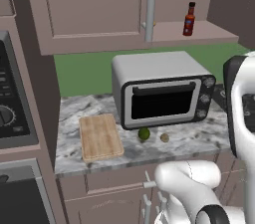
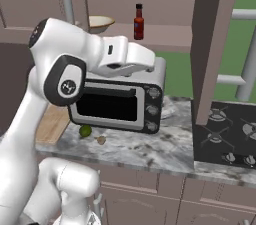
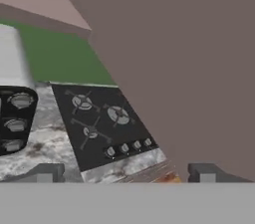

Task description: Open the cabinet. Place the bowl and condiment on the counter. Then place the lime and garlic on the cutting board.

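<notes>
The cabinet point(image 1: 89, 4) has its left door shut and its right door point(image 2: 215, 44) swung wide open. On the bare shelf inside stand the condiment point(image 1: 189, 19), a red bottle, and to its left the tan bowl point(image 2: 100, 23). Below, on the counter point(image 1: 199, 138), the cutting board point(image 1: 101, 137) lies bare. The lime point(image 1: 144, 134) and the garlic point(image 1: 165, 138) rest just in front of the toaster oven. My gripper point(image 3: 124, 175) is open and holds nothing. It hangs close to the open door's inner face, looking down at the stovetop.
A silver toaster oven point(image 1: 162, 93) fills the back of the counter, under the shelf. A black gas stovetop point(image 2: 225, 134) lies to the right, beneath the open door. The door's bar handle point(image 2: 247, 59) juts out at far right. My arm's elbow point(image 2: 65, 76) hangs over the counter's left.
</notes>
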### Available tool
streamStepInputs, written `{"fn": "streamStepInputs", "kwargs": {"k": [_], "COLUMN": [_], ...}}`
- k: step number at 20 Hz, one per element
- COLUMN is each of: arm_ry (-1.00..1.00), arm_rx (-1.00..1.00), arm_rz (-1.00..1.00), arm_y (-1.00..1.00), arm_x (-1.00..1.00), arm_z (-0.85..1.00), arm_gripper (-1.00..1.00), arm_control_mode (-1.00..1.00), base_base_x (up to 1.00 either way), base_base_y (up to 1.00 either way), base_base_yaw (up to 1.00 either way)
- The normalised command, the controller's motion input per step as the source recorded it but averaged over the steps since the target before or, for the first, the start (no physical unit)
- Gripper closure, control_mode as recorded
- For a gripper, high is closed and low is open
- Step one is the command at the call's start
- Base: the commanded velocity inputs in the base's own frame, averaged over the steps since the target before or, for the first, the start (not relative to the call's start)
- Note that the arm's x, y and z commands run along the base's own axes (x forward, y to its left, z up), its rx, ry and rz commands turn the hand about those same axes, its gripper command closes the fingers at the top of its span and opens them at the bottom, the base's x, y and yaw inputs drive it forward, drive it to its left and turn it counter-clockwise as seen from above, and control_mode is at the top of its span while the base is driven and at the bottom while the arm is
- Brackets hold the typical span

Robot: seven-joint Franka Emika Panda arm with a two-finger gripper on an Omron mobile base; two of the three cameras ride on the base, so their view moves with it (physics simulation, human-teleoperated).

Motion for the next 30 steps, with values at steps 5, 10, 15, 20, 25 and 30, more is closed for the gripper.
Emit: {"fn": "streamStepInputs", "kwargs": {"k": [5,10,15,20,25,30], "arm_ry": [-0.02,-0.04,-0.07,-0.09,0.00,0.00], "arm_rx": [0.26,0.24,0.23,0.09,0.00,0.00], "arm_rz": [0.28,0.33,0.31,0.12,-0.01,-0.01], "arm_y": [1.00,1.00,1.00,0.95,0.49,0.06], "arm_x": [0.09,0.40,0.85,0.81,0.71,0.73], "arm_z": [0.21,0.03,0.07,0.31,0.30,0.20], "arm_gripper": [-1.00,-1.00,-1.00,-1.00,-1.00,-1.00], "arm_control_mode": [-1.00,-1.00,-1.00,-1.00,-1.00,-1.00], "base_base_x": [0.00,0.00,0.00,0.00,0.00,0.00], "base_base_y": [0.00,0.00,0.00,0.00,0.00,0.00], "base_base_yaw": [0.00,0.00,0.00,0.00,0.00,0.00]}}
